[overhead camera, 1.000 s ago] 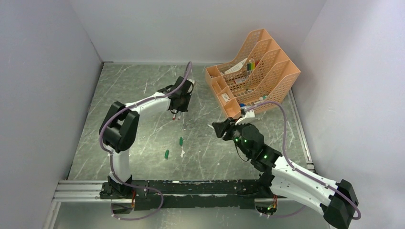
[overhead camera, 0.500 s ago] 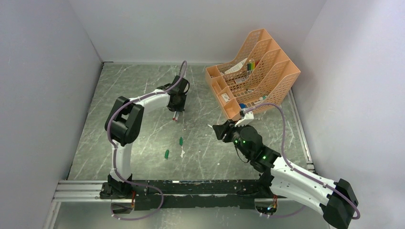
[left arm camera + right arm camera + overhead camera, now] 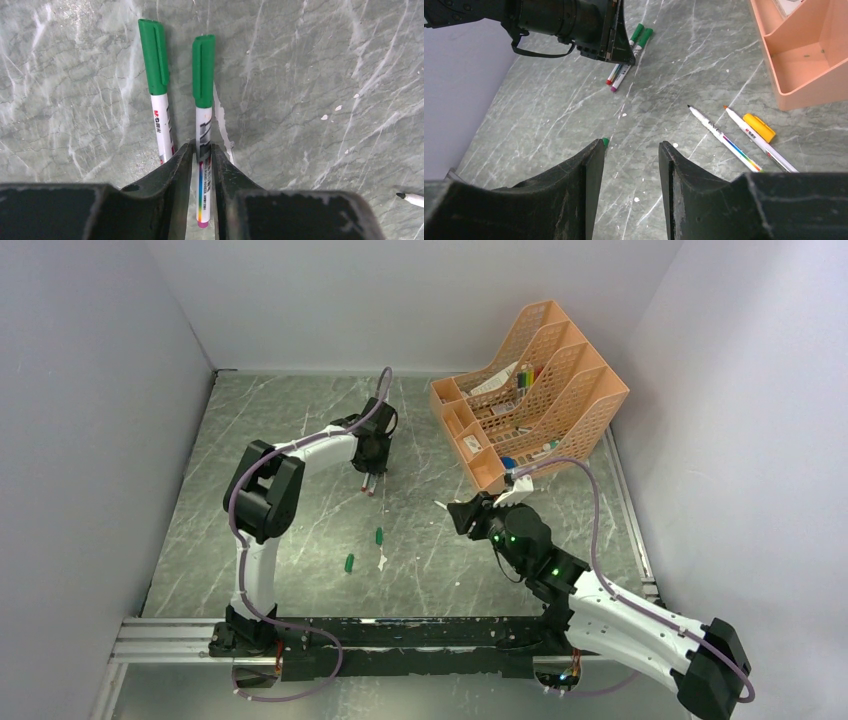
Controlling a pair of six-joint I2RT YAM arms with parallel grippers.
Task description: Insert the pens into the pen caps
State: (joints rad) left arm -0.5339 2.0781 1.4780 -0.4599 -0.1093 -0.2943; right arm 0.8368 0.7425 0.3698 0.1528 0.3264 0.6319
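A green-capped pen [image 3: 203, 115] is between the fingers of the opening left gripper [image 3: 201, 150] at far centre, seemingly flat on the table [image 3: 300, 75], beside a second capped pen [image 3: 161, 120]. The right gripper [image 3: 631, 146] is held apart near two uncapped pens [image 3: 721, 136].

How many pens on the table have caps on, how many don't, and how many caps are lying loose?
Capped pens: 2
Uncapped pens: 2
Loose green caps: 2
Loose yellow cap: 1
Total: 7
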